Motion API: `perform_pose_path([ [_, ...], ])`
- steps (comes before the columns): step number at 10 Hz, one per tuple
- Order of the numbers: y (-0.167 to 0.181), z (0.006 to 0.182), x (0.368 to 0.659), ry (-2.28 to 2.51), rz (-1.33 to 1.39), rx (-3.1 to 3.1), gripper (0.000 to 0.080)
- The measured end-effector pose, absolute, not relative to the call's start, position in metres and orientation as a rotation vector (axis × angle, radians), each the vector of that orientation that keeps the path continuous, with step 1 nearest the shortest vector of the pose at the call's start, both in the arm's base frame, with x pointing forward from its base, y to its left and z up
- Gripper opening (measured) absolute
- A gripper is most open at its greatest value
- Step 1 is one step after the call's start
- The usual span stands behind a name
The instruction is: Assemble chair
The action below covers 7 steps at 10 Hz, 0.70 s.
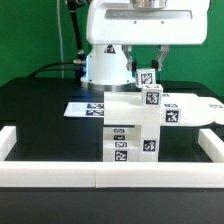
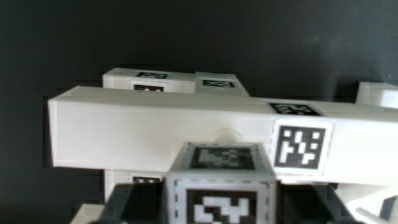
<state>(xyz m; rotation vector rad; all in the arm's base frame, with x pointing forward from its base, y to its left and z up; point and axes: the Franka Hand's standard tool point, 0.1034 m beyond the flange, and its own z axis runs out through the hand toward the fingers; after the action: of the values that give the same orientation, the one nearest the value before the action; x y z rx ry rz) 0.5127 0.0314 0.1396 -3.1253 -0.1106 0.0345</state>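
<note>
The partly built chair [image 1: 133, 128] stands mid-table, a stack of chunky white blocks with black-and-white tags. In the wrist view its wide slab [image 2: 178, 125] lies across the picture, with another tagged block [image 2: 169, 80] behind it. My gripper [image 1: 148, 80] comes down over the chair's upper part, toward the exterior view's right. It is shut on a small white tagged block [image 1: 152, 95] that is at the top of the stack. In the wrist view this block [image 2: 222, 185] sits between my dark fingers [image 2: 135, 205], my gripper [image 2: 222, 208] closed on its sides. I cannot tell whether the block touches the slab.
The marker board [image 1: 88, 108] lies flat behind the chair. A low white border rail [image 1: 100, 178] runs along the front and up both sides of the black table. The arm's white base [image 1: 105, 65] stands at the back.
</note>
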Motion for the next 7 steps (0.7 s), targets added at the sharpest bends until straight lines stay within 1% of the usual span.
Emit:
perform_pose_path([
  [2,0.0333,0.1373,0.5068,-0.141,0.066,-3.121,0.0285],
  [7,0.0335,0.1354,0.5050,-0.147,0.074,-3.121,0.0285],
])
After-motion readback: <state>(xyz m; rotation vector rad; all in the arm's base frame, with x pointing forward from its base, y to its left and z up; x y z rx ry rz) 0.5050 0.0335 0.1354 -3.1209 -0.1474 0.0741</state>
